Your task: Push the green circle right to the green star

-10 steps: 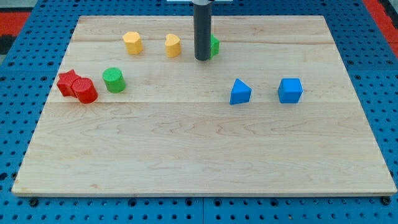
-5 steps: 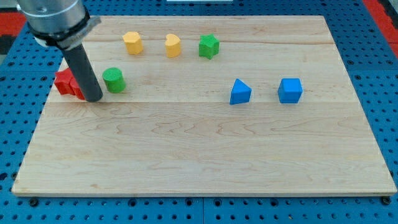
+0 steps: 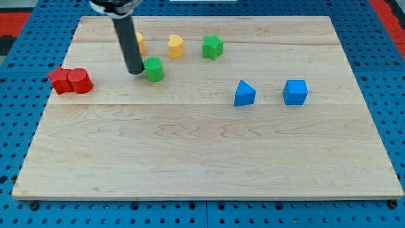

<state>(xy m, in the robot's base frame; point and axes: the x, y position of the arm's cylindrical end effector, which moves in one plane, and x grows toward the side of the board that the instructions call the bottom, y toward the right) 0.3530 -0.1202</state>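
The green circle (image 3: 154,69) sits on the wooden board (image 3: 209,145), upper left of centre. My tip (image 3: 135,71) rests just to its left, touching or nearly touching it. The green star (image 3: 213,47) lies up and to the right of the circle, near the view's top, well apart from it.
A yellow block (image 3: 176,45) sits between the circle and the star, near the top. Another yellow block (image 3: 139,42) is partly hidden behind the rod. A red star (image 3: 59,81) and red cylinder (image 3: 80,82) touch at the left. A blue triangle (image 3: 243,94) and blue cube (image 3: 295,92) lie at the right.
My tip has moved right and up, pushing the green circle that way. The two red blocks have shifted slightly left.
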